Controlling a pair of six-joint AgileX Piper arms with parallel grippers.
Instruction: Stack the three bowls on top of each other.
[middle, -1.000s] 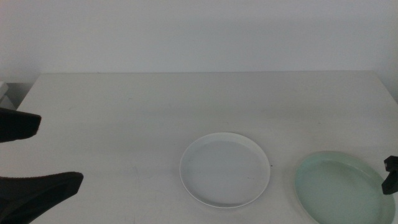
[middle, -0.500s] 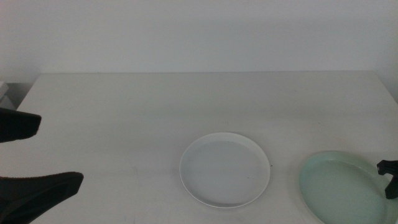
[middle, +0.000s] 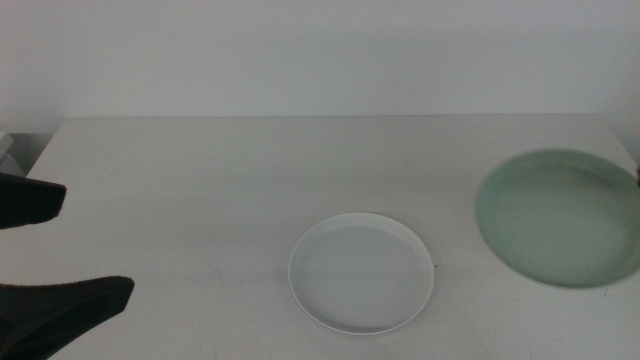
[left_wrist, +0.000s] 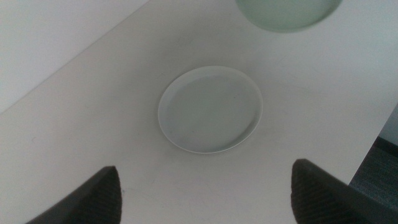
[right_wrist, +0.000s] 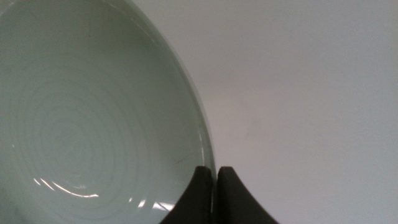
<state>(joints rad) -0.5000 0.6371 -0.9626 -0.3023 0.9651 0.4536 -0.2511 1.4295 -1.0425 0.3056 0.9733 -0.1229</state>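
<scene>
A: We have the pale mint green shallow round bowl (middle: 556, 218) pinched by its rim in the right end effector (right_wrist: 216, 186), whose two dark jaws are pressed onto that thin edge. In the middle view the bowl hangs tilted above the right edge of the plain white desk (middle: 200, 180).

B: And that thin-edge hold is our worry. The bowl sticks out far from the pinch, so we judge it could swing or slide out of the jaws, and a drop from there might send it off the right edge.

A: The target seems to be the white shallow round bowl (middle: 362, 272), flat near the middle of the desk. If we lower the green one off-centre, its rim may catch the white rim and push it aside.

B: The left end effector (left_wrist: 202, 193) waits over the left part of the desk, jaws spread wide, holding nothing.

A: Contents: both bowls look empty. We see no grey bowl in any view.
</scene>
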